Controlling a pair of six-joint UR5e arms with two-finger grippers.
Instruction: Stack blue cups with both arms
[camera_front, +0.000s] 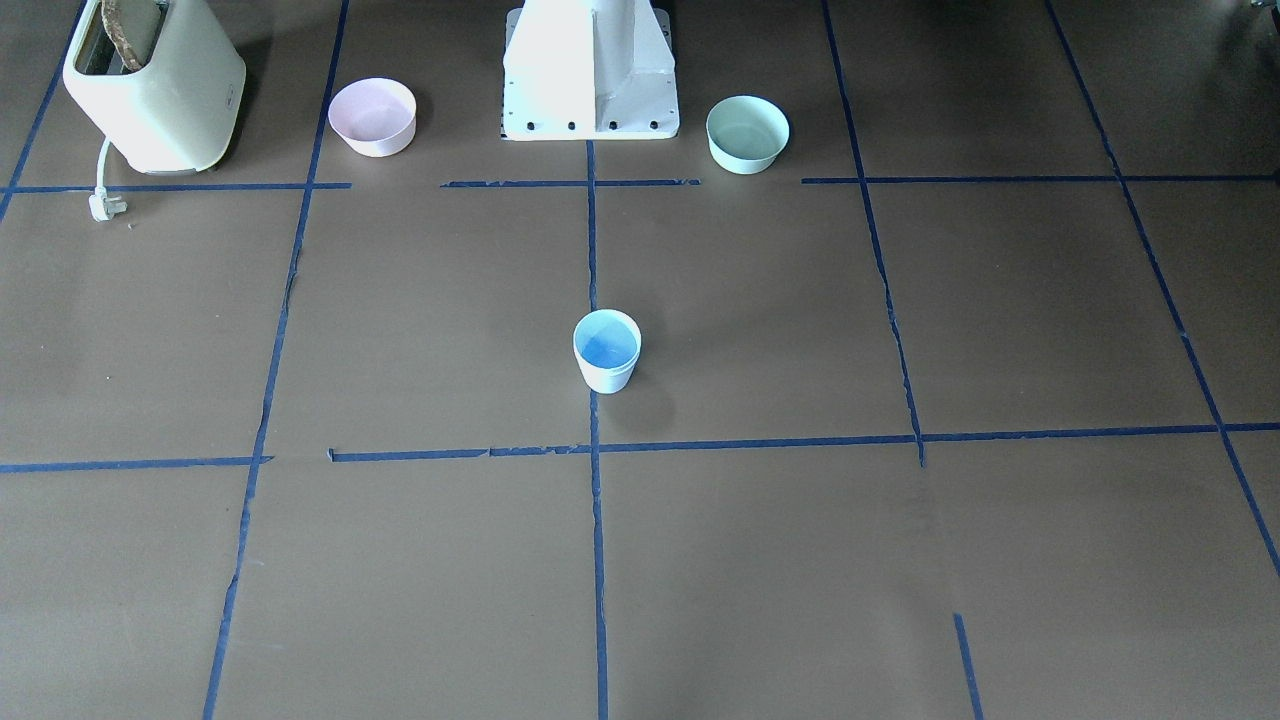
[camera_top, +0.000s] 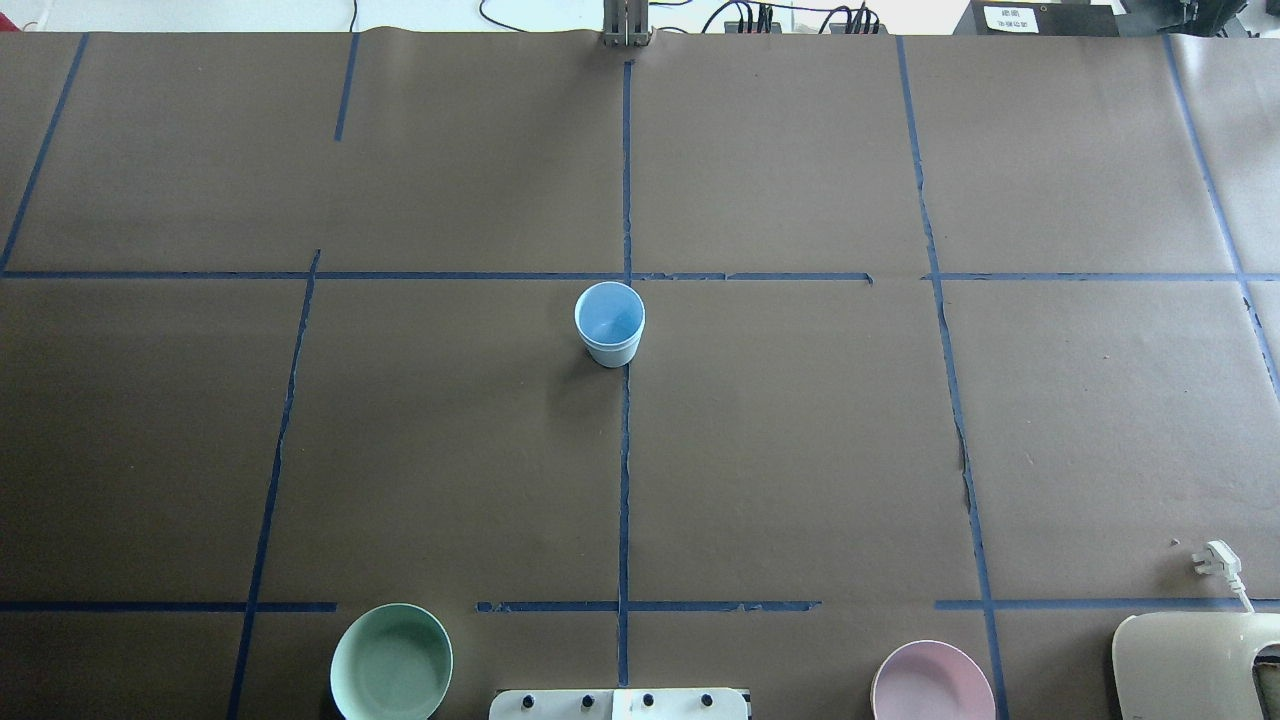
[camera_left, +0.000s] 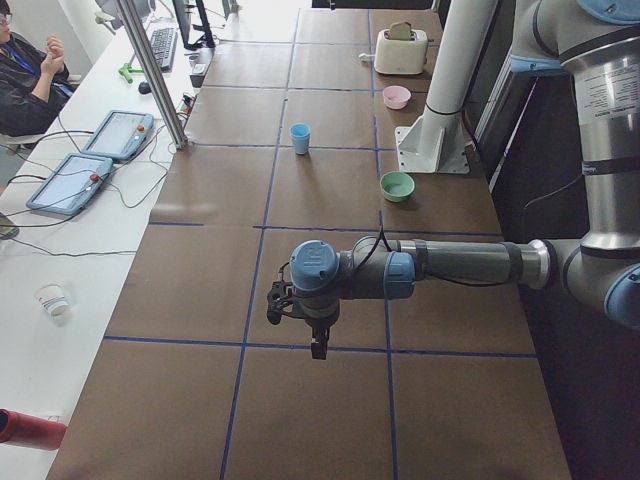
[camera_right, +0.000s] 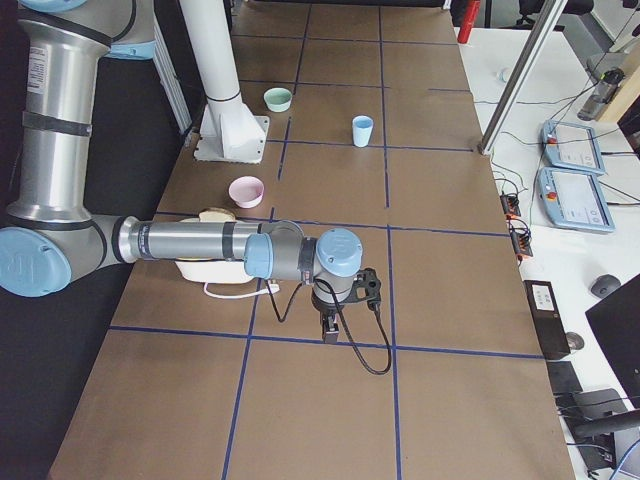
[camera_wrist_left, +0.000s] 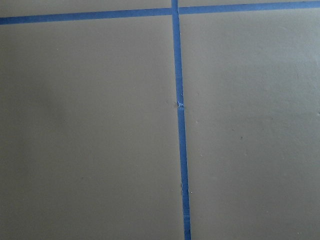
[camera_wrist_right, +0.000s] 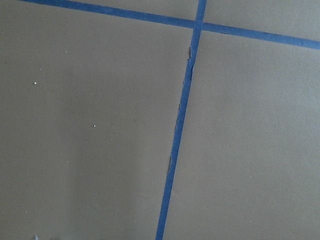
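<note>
The blue cups (camera_front: 607, 352) stand upright as one stack at the middle of the table, on the centre tape line; a second rim line shows just under the top rim in the overhead view (camera_top: 610, 325). The stack also shows in the left view (camera_left: 300, 138) and the right view (camera_right: 362, 131). My left gripper (camera_left: 316, 346) hangs above the table far from the stack, near the table's left end. My right gripper (camera_right: 330, 330) hangs near the right end. Both show only in the side views, so I cannot tell whether they are open or shut. The wrist views show only brown paper and blue tape.
A mint-green bowl (camera_top: 391, 662) and a pink bowl (camera_top: 932, 682) stand on either side of the white pedestal base (camera_front: 590, 70). A cream toaster (camera_front: 150, 85) with its plug (camera_front: 102, 206) stands at the robot's right. Blue tape lines cross the brown table cover.
</note>
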